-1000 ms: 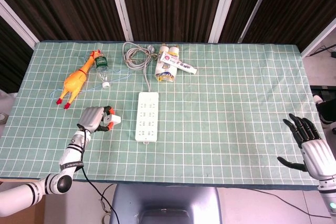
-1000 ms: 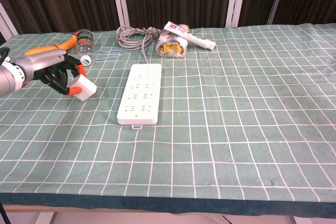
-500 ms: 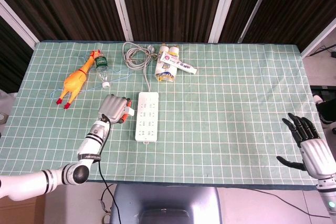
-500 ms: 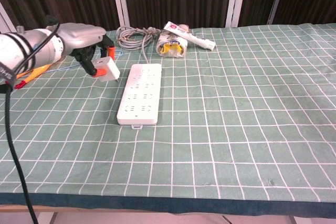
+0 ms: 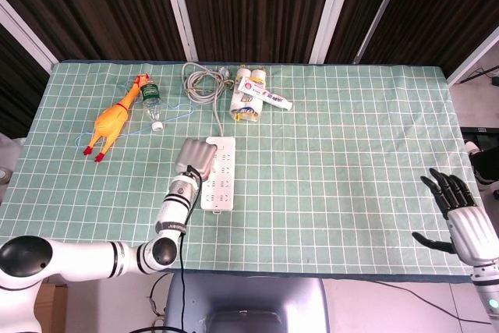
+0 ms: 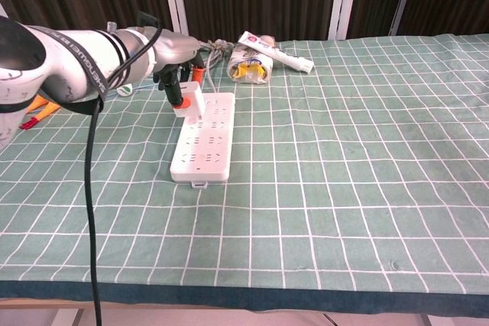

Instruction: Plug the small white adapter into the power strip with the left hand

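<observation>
My left robot hand [image 6: 174, 51] holds the small white plastic adapter [image 6: 189, 101] over the flat white power strip's [image 6: 203, 140] twelve-o'clock end; insertion remains.

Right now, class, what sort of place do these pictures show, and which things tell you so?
Probably a robot test lab: a table under a green grid cloth, dark curtains behind, and odd props such as a rubber chicken beside a power strip.

The small white adapter [image 6: 188, 101] is gripped upright by orange-tipped fingers over the power strip's far end. The white power strip [image 6: 203, 138] lies flat, lengthwise on the bench.
</observation>
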You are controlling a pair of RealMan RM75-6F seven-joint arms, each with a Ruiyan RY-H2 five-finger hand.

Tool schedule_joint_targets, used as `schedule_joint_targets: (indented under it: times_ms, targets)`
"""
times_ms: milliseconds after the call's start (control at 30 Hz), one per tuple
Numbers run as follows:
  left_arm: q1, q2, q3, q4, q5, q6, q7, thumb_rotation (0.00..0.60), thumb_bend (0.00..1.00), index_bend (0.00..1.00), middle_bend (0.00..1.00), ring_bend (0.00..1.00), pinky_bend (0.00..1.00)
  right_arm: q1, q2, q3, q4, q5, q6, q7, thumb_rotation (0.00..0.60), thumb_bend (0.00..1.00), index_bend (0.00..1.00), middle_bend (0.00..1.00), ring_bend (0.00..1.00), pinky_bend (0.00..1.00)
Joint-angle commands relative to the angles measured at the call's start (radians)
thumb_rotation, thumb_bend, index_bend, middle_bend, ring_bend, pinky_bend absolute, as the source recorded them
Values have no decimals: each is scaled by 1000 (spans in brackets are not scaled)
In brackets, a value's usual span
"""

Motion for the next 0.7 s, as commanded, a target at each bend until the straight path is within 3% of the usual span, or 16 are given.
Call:
schedule_joint_targets:
  times_ms: [33,700]
  targets:
    - [-33,-29,-7,15,-64,24,33,600,376,716,762,600,450,-1,-2,0,5,1,1,4,600,0,0,58,0,45]
    - [-73,-71,-2,115,-148,-6,46,600,375,713,759,600,444,-15,-13,-4,40,16,-1,29,600,0,0,58,0,45]
